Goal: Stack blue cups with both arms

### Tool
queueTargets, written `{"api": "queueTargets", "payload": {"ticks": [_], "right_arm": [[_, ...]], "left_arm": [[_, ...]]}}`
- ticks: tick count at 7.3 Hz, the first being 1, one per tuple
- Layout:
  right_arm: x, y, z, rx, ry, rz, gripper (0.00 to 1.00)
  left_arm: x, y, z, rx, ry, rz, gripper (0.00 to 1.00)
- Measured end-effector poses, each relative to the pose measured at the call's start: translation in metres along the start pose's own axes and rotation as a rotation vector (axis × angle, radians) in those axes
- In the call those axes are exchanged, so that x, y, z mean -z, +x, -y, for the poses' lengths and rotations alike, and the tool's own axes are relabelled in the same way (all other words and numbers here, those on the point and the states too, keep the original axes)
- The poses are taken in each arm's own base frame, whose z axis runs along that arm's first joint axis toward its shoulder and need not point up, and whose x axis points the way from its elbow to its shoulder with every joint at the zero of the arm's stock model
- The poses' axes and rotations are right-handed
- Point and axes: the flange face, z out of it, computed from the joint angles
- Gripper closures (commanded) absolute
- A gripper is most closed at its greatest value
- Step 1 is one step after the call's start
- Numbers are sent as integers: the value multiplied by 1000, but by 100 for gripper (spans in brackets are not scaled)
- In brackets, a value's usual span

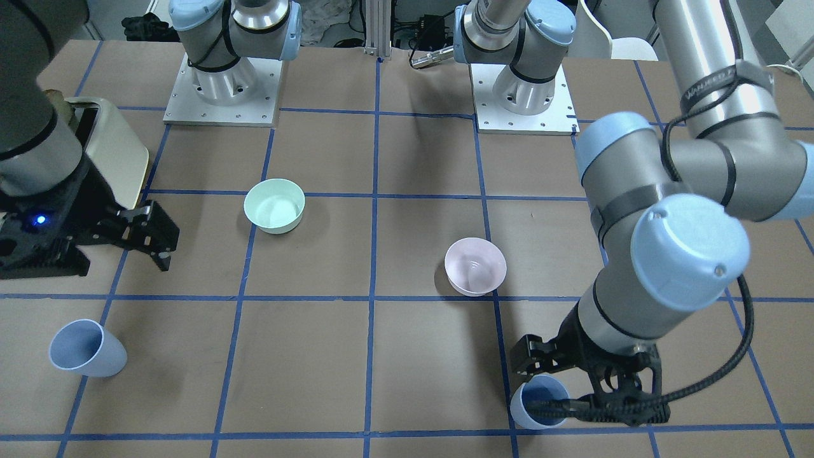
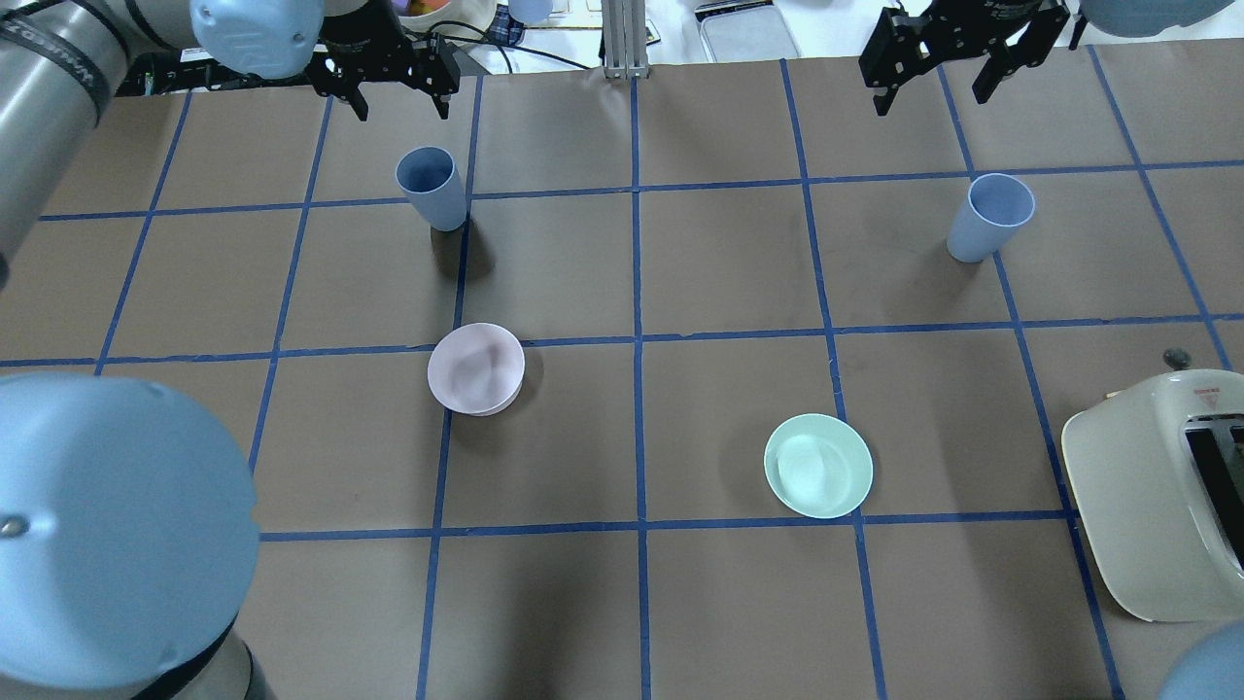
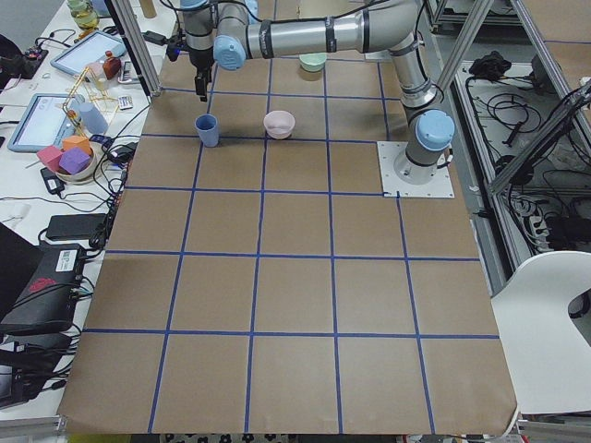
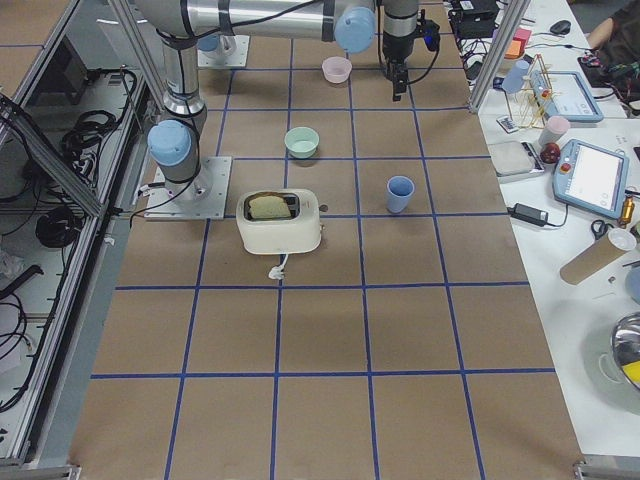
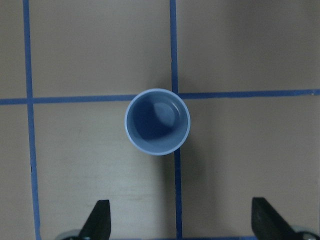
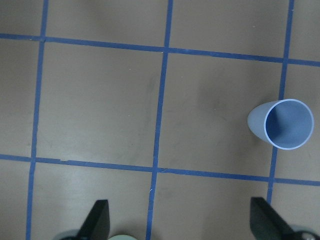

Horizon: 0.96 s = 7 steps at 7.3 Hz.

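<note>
Two pale blue cups stand upright and apart on the brown table. One cup (image 2: 432, 187) is at the far left. My left gripper (image 2: 401, 102) hovers above it, open and empty. In the left wrist view this cup (image 5: 157, 121) sits ahead of the open fingertips (image 5: 98, 219). It also shows in the front view (image 1: 539, 401) under the left gripper (image 1: 575, 391). The other cup (image 2: 991, 216) is at the far right. My right gripper (image 2: 931, 95) hangs high near it, open and empty. In the right wrist view that cup (image 6: 282, 125) lies off to the right.
A pale pink bowl (image 2: 476, 369) sits left of the middle and a mint green bowl (image 2: 818, 466) right of the middle. A cream toaster (image 2: 1137, 506) stands at the near right edge. Blue tape lines grid the table.
</note>
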Motion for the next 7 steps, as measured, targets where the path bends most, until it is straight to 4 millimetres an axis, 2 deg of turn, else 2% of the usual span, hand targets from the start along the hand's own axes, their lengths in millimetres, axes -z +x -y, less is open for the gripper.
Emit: {"api": "queueTargets", "payload": {"ticks": [1,2,3,4,5,6,7], "right_arm": [[-43,29,21,-23,-13,-8,0],[-83,65,35,-52,-33,-6,0],[-114,101,43,-66,-50,-3,0],[-134,127,45,-63,-58,-5,0],[-145,148,44,-56,-63,-8,0],[-152,168,40,-61,-74,-7,0],[-158,179,36,-65,-90,-1,0]], "left_arm": [[-32,0,14,-9,-19,-1,0],[-64,2,20,-15,-53,-3,6],[-85,5,22,-21,-80,-5,27],[-97,8,22,-25,-99,-6,62],[-103,9,21,-26,-110,-6,90],[-106,9,21,-27,-117,-7,100],[-109,10,21,-27,-120,-7,100]]}}
